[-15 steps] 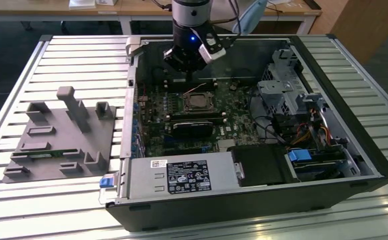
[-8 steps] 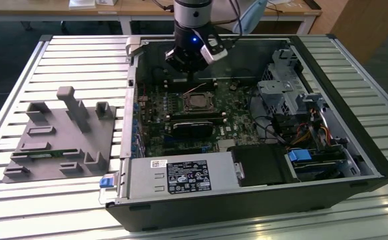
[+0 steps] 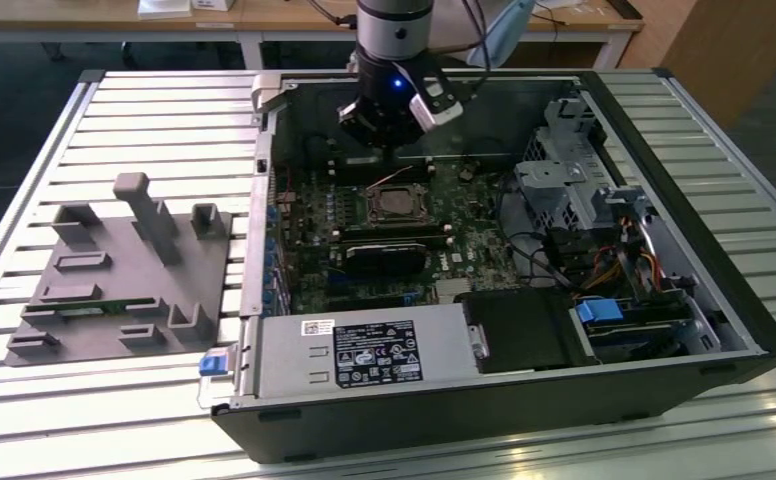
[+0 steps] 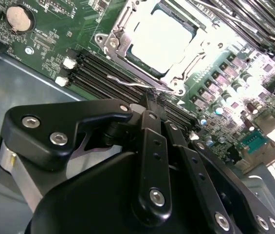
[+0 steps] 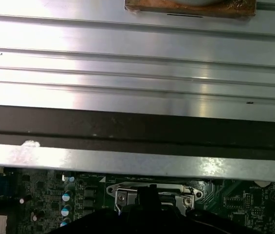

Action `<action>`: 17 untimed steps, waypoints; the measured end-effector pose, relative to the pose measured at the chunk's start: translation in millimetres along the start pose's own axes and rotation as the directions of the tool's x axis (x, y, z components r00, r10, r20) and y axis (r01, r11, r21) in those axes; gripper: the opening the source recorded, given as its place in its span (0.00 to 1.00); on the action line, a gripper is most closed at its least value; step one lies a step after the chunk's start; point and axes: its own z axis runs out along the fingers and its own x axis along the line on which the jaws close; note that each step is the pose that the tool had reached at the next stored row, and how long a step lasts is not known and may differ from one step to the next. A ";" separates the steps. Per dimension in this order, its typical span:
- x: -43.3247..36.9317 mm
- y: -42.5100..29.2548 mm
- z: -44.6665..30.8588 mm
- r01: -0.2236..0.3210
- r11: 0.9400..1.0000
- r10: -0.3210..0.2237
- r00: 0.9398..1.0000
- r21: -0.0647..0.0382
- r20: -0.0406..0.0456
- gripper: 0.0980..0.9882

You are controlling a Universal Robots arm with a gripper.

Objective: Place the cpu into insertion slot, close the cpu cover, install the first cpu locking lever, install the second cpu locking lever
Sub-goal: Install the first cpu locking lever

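The cpu [image 4: 160,38] lies flat in the insertion slot [image 3: 395,205] on the green board, its silver top glaring. The cpu cover [image 4: 112,41], a thin silver frame, lies down around it. A thin wire locking lever [image 4: 132,84] runs along the socket's far side. My gripper [image 4: 149,101] hangs above the socket's far side in the exterior view [image 3: 385,135]. Its two black fingers [image 4: 153,146] are pressed together, their tips right at the lever wire. I cannot tell whether they touch it. In the first wrist view the socket frame [image 5: 120,191] shows beside the dark fingertip [image 5: 147,195].
The open computer case sits on a slatted metal table [image 3: 161,110]. A grey fixture plate [image 3: 121,270] stands at the exterior view's left. A long black block [image 3: 388,255], the power supply [image 3: 361,355] and a drive cage [image 3: 575,180] surround the socket. The case wall [image 5: 137,126] is close by.
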 end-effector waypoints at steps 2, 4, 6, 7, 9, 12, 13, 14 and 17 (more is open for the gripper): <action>-1.3 -0.1 1.8 0.000 1.000 0.000 1.000 0.000 0.000 0.01; -3.0 -0.2 3.7 0.000 1.000 0.000 1.000 0.000 0.000 0.01; -5.5 0.0 5.1 0.000 1.000 0.000 1.000 0.000 0.000 0.01; -6.7 0.0 5.5 0.000 1.000 0.000 1.000 0.000 0.000 0.01; -9.1 0.3 6.5 0.000 1.000 0.000 1.000 0.000 0.000 0.01; -10.7 0.7 8.0 0.000 1.000 0.000 1.000 0.000 0.000 0.01; -10.9 0.7 8.3 0.000 1.000 0.000 1.000 0.000 0.000 0.01; -11.0 0.7 8.6 0.000 1.000 0.000 1.000 0.000 0.000 0.01; -11.2 0.7 9.3 0.000 1.000 0.000 1.000 0.000 0.000 0.01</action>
